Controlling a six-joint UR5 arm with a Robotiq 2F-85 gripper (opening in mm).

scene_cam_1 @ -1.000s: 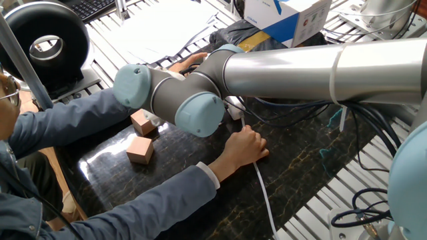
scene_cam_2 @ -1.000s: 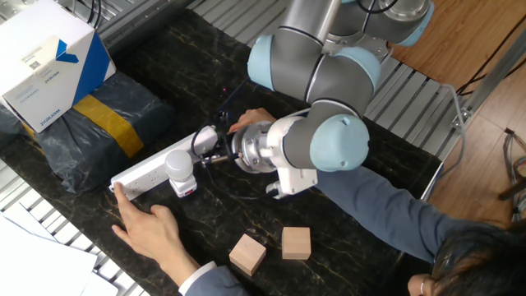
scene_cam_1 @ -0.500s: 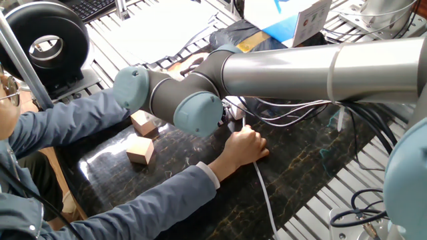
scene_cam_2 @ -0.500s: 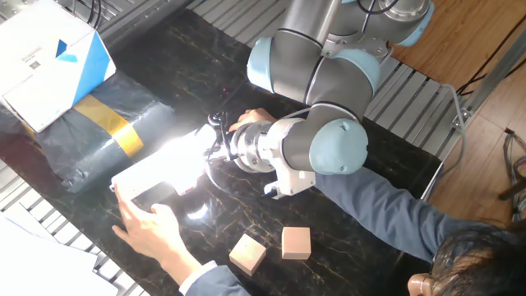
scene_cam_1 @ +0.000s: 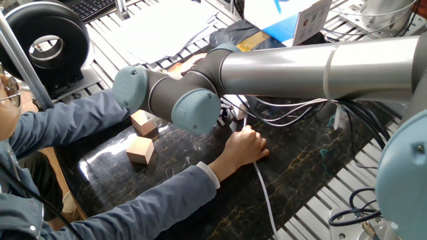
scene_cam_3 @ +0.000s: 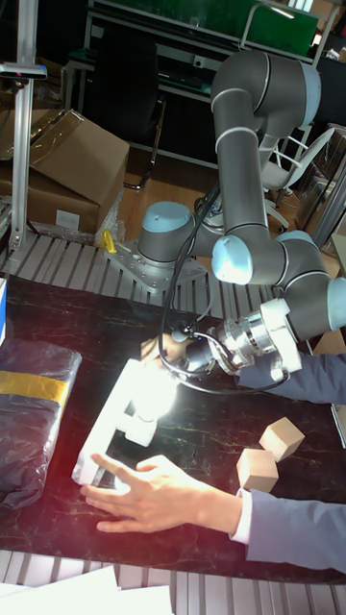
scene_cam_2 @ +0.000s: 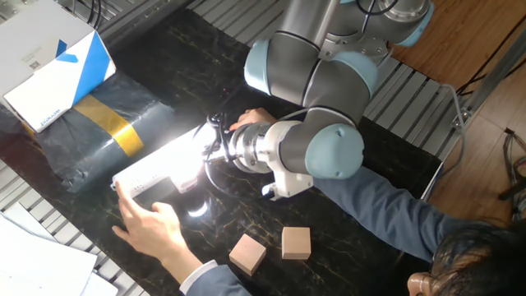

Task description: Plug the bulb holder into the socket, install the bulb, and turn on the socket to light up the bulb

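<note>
Bulb lit, task looks essentially done.

The bulb (scene_cam_2: 185, 156) glows hard, seated in the bulb holder (scene_cam_3: 140, 430) on the socket (scene_cam_2: 140, 174), which lies on the bench (scene_cam_2: 345, 238) with a person's hand (scene_cam_2: 152, 228) steadying its end. You're handling light, brittle, slick parts: grip the bulb's body gently, and the holder by its flat sides. The tool (scene_cam_2: 215, 146) sits just beside the glare; I can't tell if it's clenched or released. A second ago the bulb was dark; half a second ago it was already lit.
</note>
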